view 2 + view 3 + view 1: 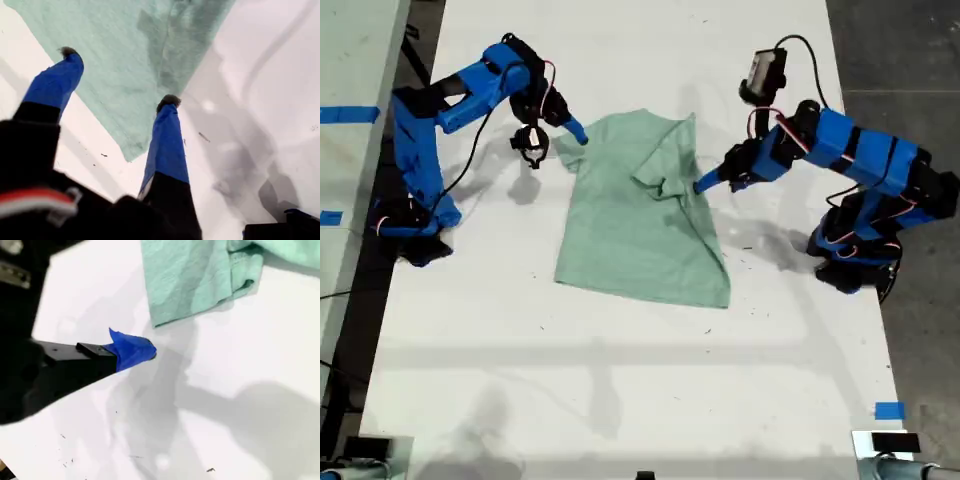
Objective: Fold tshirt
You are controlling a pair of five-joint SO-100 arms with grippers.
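Note:
The pale mint-green tshirt [630, 235] lies mostly flat in the middle of the white table [620, 390]. One sleeve is folded inward over its chest. My first gripper [575, 132] belongs to the arm at the exterior view's right. It stands open, its two blue fingers [167, 145] straddling a shoulder corner of the tshirt [125, 30] with no cloth pinched between them. My second gripper [703, 184] belongs to the arm at the exterior view's left. It points at the shirt's outspread sleeve and looks shut and empty [135, 351], just short of the cloth flap [190, 280].
Both arm bases stand at the table's sides, one [410, 230] at the exterior view's left and one [855, 265] at its right. A blue tape mark [888, 410] sits near the front right of that view. Another table with blue tape [345, 113] adjoins on the left.

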